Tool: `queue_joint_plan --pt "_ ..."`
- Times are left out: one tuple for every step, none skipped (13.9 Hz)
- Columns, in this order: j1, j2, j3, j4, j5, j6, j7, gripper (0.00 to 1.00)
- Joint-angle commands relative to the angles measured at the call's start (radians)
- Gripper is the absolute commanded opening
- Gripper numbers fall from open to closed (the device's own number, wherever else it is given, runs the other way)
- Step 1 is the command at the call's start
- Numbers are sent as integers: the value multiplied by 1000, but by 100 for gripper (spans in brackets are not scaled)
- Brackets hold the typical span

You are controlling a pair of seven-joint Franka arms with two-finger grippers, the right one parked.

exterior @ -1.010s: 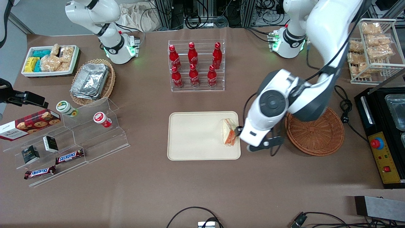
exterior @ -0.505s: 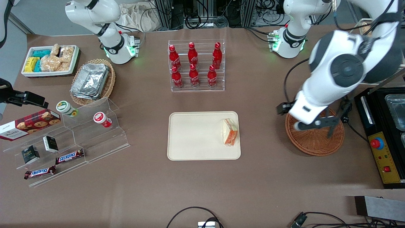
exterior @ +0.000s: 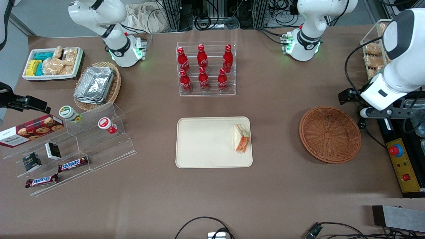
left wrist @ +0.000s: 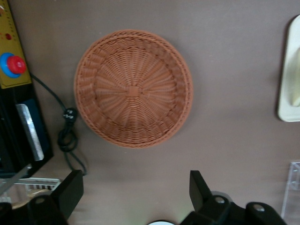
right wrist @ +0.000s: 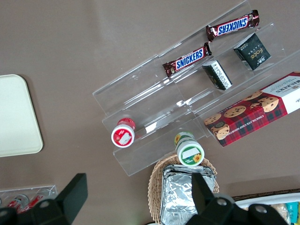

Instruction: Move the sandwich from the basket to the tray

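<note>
The sandwich [exterior: 241, 137], a wrapped white wedge with orange filling, lies on the cream tray [exterior: 206, 142] near the tray's edge that faces the basket. The round reddish-brown wicker basket [exterior: 329, 133] has nothing in it. My gripper [exterior: 387, 113] hangs well above the table past the basket, toward the working arm's end, over the edge of a black device. In the left wrist view the gripper [left wrist: 135, 192] is open with only bare table between its fingers; the basket [left wrist: 133, 89] and a strip of the tray [left wrist: 289, 93] show below.
A clear rack of red cola bottles [exterior: 206, 68] stands farther from the front camera than the tray. The black device with a red button [exterior: 395, 151] and a coiled cable [exterior: 363, 124] sit beside the basket. A wire rack of bagged pastries [exterior: 375, 56] is nearby. A tiered acrylic snack stand [exterior: 66, 146] lies toward the parked arm's end.
My gripper has left the tray's edge beside the sandwich, passed over the basket and risen toward the working arm's end. The sandwich has stayed on the tray.
</note>
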Motion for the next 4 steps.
queue_joint_plan --pt "17 8 -3 28 34 -12 79 100" --pt "19 35 -4 53 37 -12 77 100" --pt "17 57 -6 73 40 -15 74 100" --pt "17 65 -9 86 38 -33 66 100"
